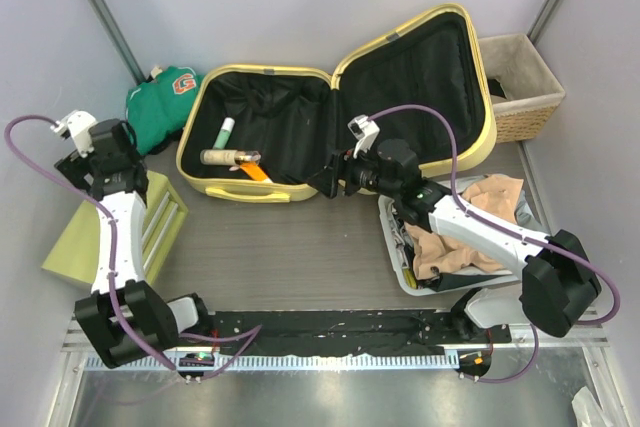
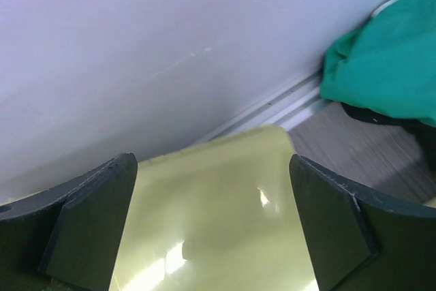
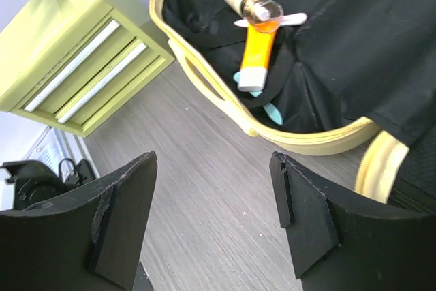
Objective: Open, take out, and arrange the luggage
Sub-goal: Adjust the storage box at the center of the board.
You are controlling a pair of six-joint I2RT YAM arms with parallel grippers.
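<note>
Both empty-handed | left gripper [image 2: 212, 230] spread wide over drawer box [image 2: 225, 168], on the move | right gripper [image 3: 212, 189] open at luggage [image 3: 313, 142] rim, probably eyeing the orange tube [image 3: 259, 49]

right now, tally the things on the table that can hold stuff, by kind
pale yellow hard-shell suitcase: 1
yellow-green drawer box: 1
woven wicker basket: 1
grey shallow tray: 1
total: 4

The luggage [image 3: 361, 52] runs off the right wrist view's top and right edges; the green cloth [image 2: 388, 66] is cropped at the left wrist view's right.
</note>
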